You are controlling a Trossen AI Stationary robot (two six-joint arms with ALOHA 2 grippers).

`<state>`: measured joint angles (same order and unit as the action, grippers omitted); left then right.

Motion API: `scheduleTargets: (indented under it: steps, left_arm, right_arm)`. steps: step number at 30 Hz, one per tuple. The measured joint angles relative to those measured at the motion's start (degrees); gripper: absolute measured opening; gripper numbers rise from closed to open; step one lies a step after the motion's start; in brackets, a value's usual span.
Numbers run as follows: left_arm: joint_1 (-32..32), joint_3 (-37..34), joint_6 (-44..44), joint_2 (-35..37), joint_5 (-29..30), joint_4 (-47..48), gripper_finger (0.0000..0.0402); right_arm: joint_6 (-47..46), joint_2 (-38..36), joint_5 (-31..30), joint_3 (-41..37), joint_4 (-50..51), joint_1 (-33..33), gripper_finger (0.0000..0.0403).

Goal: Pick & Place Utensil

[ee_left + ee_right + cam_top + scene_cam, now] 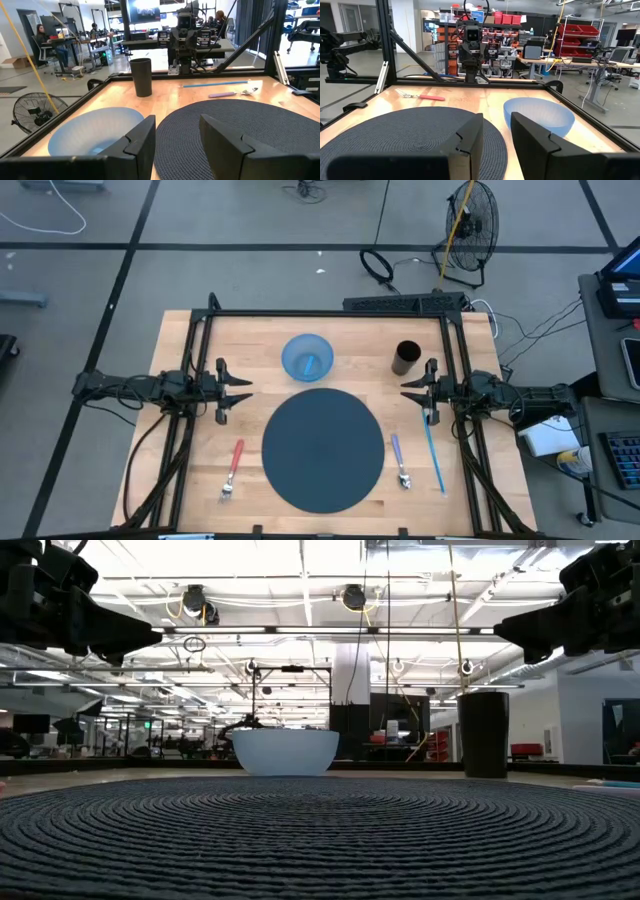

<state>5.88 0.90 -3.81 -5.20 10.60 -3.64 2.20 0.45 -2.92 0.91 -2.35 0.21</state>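
blue bowl (307, 358) beside black cup (406, 358).

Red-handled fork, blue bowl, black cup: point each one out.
red-handled fork (234, 466), high view, on its red handle.
blue bowl (307, 358), high view, on its inside.
black cup (406, 358), high view, on its side wall.

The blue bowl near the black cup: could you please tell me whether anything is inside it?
From above, the blue bowl shows a small bright-blue stick-like object inside. Both wrist views show just part of its interior, with the object not clearly made out; the low view hides the inside behind its wall.
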Motion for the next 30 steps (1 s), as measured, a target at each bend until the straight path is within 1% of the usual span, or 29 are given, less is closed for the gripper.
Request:
scheduleTargets:
  steps: [10,12,15,17,24,27,30]
  left_arm:
    - [-0.01,-0.01,0.00,-0.01,-0.01,0.01,0.0159]
    - [-0.01,-0.01,0.00,-0.01,0.00,0.02,0.0159]
    - [0.01,-0.01,0.00,-0.01,0.01,0.00,0.0159]
    - [0.01,-0.01,0.00,-0.01,-0.01,0.02,0.0159]
    - [-0.01,0.00,-0.90,-0.01,0.04,-0.13,0.0159]
    - [-0.01,-0.01,-2.91,-0.03,0.40,-3.79,0.0159]
    - [-0.01,-0.01,-0.52,-0.01,0.27,-10.12,0.0159]
  right_arm:
    - [-0.20,0.00,-0.13,0.02,-4.21,0.02,0.0095]
    - [-2.41,0.00,-0.02,0.01,-4.29,0.02,0.0096]
    - [-8.71,0.00,-0.08,0.00,-4.34,0.00,0.0095]
    - [-11.29,0.00,-0.04,0.00,-4.55,0.00,0.0094]
    - [-15.12,0.00,-0.06,0.00,-6.06,0.02,0.0095]
    - [-15.06,0.00,-0.04,0.00,-6.04,0.02,0.0094]
    - [-15.06,-0.01,0.02,0.00,-5.46,0.01,0.0094]
